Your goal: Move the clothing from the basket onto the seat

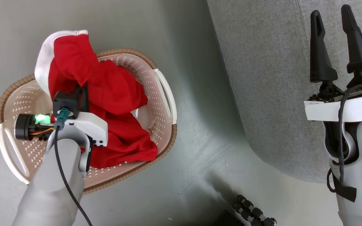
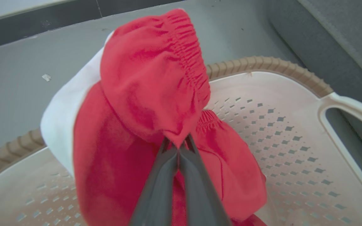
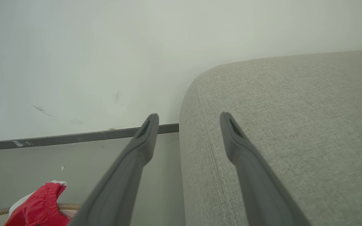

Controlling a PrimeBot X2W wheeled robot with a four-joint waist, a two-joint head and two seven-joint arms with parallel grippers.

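The seat (image 1: 272,94) takes up the head view from 12 to 4 o'clock: a broad grey cushion with nothing red on it. The basket (image 1: 165,91) stands on the floor at 9 o'clock, well apart from the seat.

The clothing (image 1: 115,94) lies heaped in the basket. One end with a white band is humped up over the rim at the basket's 11 o'clock, and the rest is spread down toward 5 o'clock.

The left gripper (image 2: 178,144) is down in the heap with its jaws together, clamped on a fold of the clothing just under a gathered elastic edge. The right gripper (image 1: 331,11) hangs over the seat at 3 o'clock, jaws wide apart and holding nothing.

The fabric looks light, limp and thin. It will probably sag and trail below any pinch, and a loose end could drag on the rim. The gathered elastic is the thickest and least slippery part, so a hold on it or right beside it should be secure. I cannot tell whether the heap is one garment or several tangled together.
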